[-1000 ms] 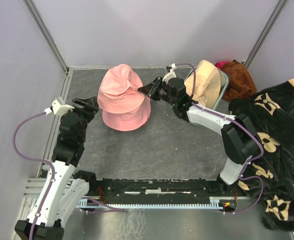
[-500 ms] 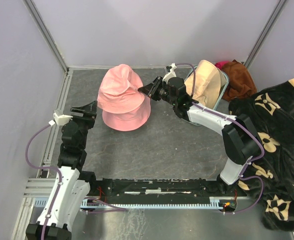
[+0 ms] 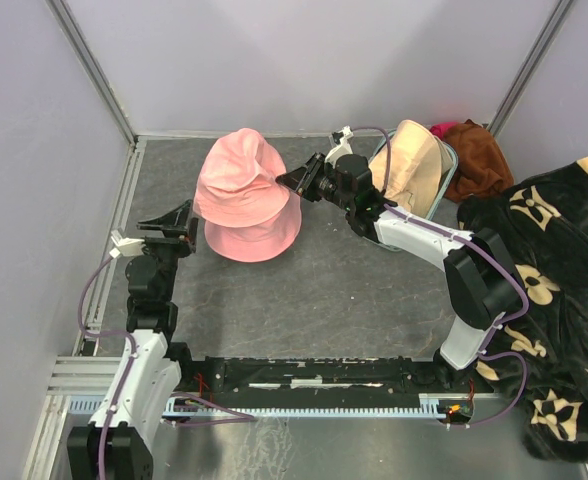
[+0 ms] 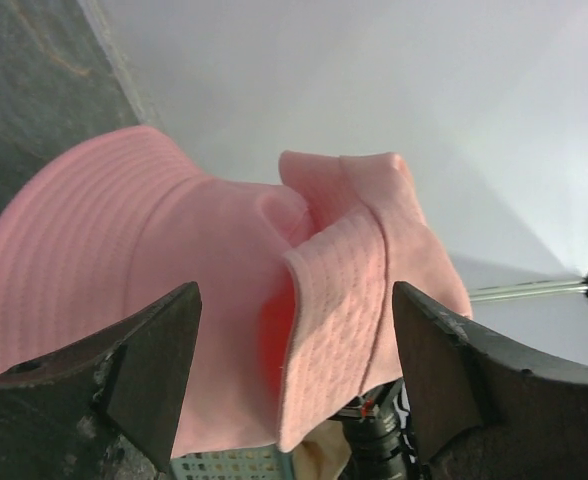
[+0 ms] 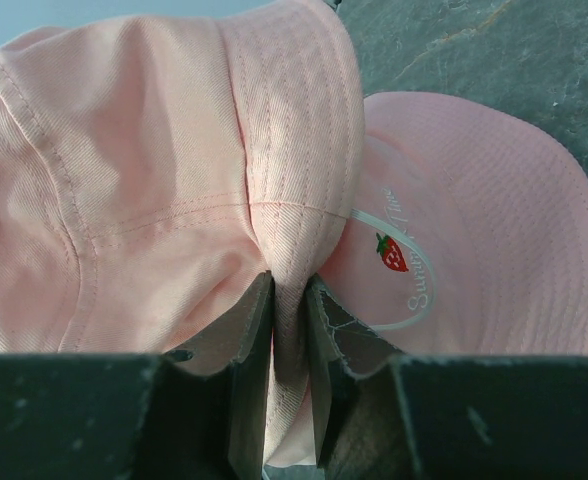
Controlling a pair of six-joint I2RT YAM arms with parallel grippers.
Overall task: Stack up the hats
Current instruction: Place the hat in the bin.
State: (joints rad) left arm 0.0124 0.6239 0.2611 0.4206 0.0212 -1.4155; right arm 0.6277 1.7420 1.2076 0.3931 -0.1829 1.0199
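Fingers (image 5: 244,360) of the right gripper (image 5: 289,300) are clenched on a fold of fabric of the upper pink hat (image 5: 124,200), where brim meets crown. The fold runs straight down between both pads. Left gripper (image 3: 179,222): jaws spread wide, nothing between them, set to the left of the pink hats and apart from them. In the left wrist view its fingertips (image 4: 164,340) frame the hats at a distance, without contact.

Containers: one teal basket (image 3: 451,158) at the back right of the table (image 3: 324,300). One beige hat (image 3: 414,165) stands on edge in it and rises above the rim. Whether anything lies under it in the basket cannot be told.

Hat positions: the upper pink hat (image 3: 239,180) is held up over the lower pink hat (image 3: 254,240) at back centre-left, crumpled and offset toward the back. The lower one lies flat on the table, and a strawberry logo (image 5: 392,252) shows on it.

Count: 2 pink hats, 1 beige hat, 1 basket.

Other items: a rust-brown cloth (image 3: 479,160) just to the right of the basket, a magenta scrap (image 3: 442,128) beside it, and a black blanket with beige floral pattern (image 3: 554,300) along the right edge.
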